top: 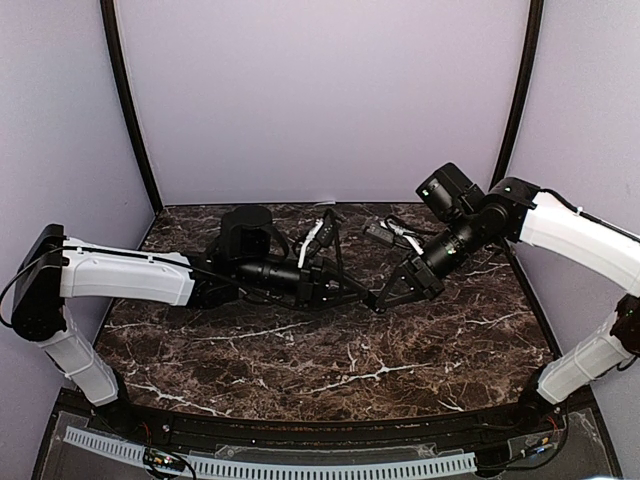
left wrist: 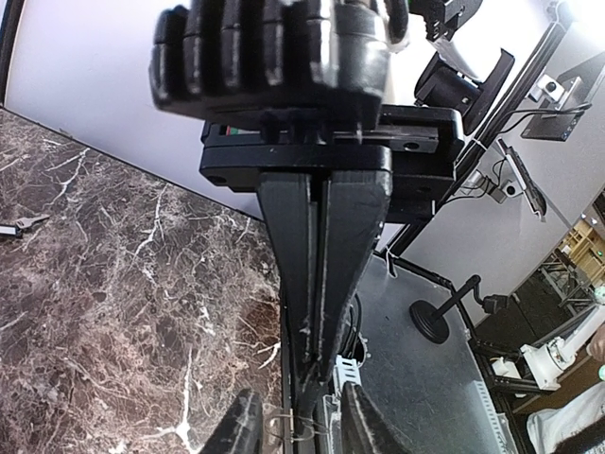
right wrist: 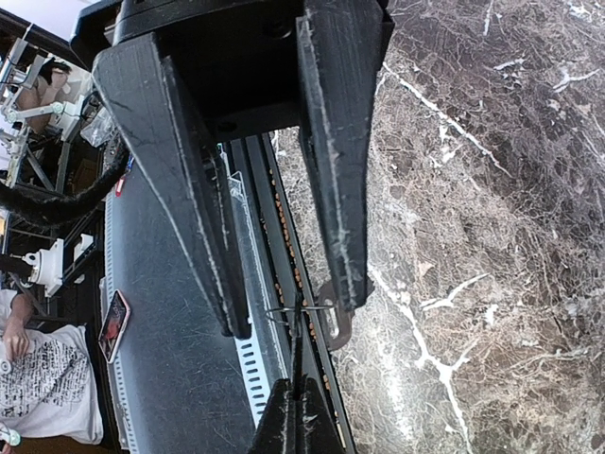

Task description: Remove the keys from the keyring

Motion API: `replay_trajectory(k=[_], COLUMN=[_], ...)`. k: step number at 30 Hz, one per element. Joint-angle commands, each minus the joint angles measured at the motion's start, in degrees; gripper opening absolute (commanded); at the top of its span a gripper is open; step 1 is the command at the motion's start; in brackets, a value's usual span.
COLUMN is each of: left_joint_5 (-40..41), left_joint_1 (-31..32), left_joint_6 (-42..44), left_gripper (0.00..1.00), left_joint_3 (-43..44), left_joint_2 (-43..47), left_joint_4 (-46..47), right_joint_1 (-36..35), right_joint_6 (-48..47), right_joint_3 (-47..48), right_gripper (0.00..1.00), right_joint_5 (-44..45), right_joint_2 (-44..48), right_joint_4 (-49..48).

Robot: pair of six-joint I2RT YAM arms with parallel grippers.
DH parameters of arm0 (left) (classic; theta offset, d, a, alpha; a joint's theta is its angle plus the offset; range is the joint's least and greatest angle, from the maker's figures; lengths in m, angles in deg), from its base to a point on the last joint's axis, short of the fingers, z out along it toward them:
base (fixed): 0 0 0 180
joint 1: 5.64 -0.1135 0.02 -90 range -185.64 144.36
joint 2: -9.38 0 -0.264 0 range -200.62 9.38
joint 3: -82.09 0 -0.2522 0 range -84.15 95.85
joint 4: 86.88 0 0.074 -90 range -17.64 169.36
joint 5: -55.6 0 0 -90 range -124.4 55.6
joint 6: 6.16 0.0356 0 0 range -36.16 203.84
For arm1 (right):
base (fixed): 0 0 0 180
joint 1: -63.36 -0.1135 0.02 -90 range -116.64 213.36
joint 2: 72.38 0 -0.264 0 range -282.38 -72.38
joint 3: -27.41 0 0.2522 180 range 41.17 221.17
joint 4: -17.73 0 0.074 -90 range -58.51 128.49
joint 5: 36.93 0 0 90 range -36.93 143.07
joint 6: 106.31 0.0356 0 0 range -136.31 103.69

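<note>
**Both hands meet at the keyring**

My right hand has its fingers together, clamped on the thin wire keyring (right wrist: pixel 299 320). One small dark key (right wrist: pixel 333 322) is at the ring, just beside a fingertip of my left hand (right wrist: pixel 293 312), which is spread apart around it. Both arms stretch high over the marble surface (top: pixel 300 370).

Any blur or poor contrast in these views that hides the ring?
Top view: even light, but the black left gripper and right gripper merge with the dark table. Left wrist: blurred at the top, near the lens; shut jaws sharp. Right wrist: sharp; thin ring shows between open jaws.
</note>
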Motion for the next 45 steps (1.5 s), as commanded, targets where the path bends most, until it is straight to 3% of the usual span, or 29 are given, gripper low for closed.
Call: replay_trajectory(k=[1, 16, 34, 37, 45], left_joint_5=[-2.1, -3.7, -3.6, -3.3, 1.8], left_joint_1=[-0.1, -0.1, -0.1, -0.1, -0.2], left_joint_6=[-0.7, -2.2, -4.8, -6.1, -10.4], left_gripper=[0.32, 0.34, 0.01, 0.0, 0.0], left_joint_3=[-0.3, -0.1, -0.5, -1.0, -3.0], left_joint_2=[0.7, -1.0, -1.1, -1.1, 0.5], left_joint_4=[1.3, 2.3, 4.5, 6.0, 9.1], right_joint_1=[-0.5, -0.4, -0.4, -0.4, -0.4], right_joint_6=[0.1, 0.1, 0.9, 2.3, 8.5], right_joint_3=[1.5, 2.1, 1.1, -0.4, -10.3], right_gripper=[0.0, 0.0, 0.0, 0.06, 0.39], right_joint_5=[0.8, 0.4, 4.6, 5.5, 12.0], right_joint_2=[1.1, 0.5, 1.8, 3.2, 11.6], right_joint_4=[-1.7, -1.6, -5.3, -8.4, -24.6])
